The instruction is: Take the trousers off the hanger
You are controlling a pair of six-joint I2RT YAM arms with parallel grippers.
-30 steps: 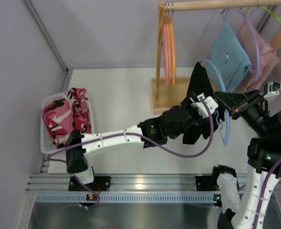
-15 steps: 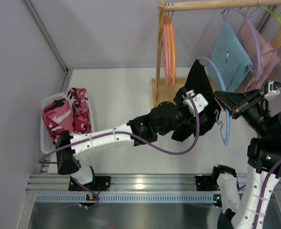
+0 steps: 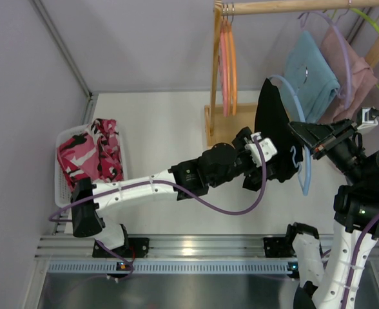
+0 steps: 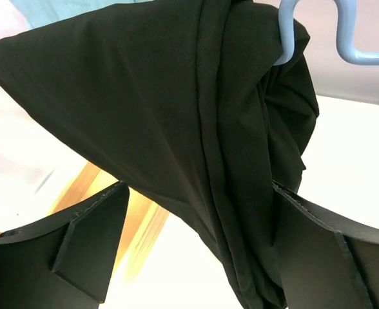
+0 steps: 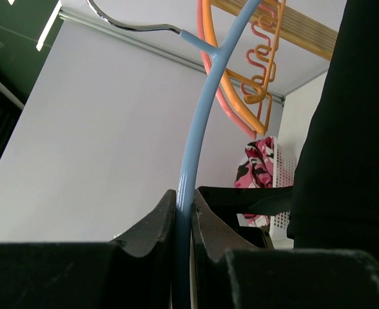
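Note:
The black trousers (image 3: 271, 116) hang draped over a light blue hanger (image 3: 304, 164) at the right. My right gripper (image 3: 303, 133) is shut on that hanger's blue bar (image 5: 199, 141), which is pinched between its fingers (image 5: 154, 225). My left gripper (image 3: 281, 162) is open around the lower part of the black trousers (image 4: 176, 96). The cloth lies against the right finger (image 4: 318, 244) and stands apart from the left finger (image 4: 93, 244). The camouflage trousers (image 3: 89, 154) lie in a white basket (image 3: 60, 193) at the left.
A wooden rack (image 3: 214, 84) stands at the back, its rail carrying orange and pink hangers (image 3: 228, 58). A teal cloth (image 3: 312, 77) and a pink cloth (image 3: 357, 80) hang on other hangers close behind the right arm. Grey walls close the left and back.
The left gripper's jaws have spread wider around the black trousers, and the left arm has drawn back a little to the left. The right gripper keeps its hold on the hanger.

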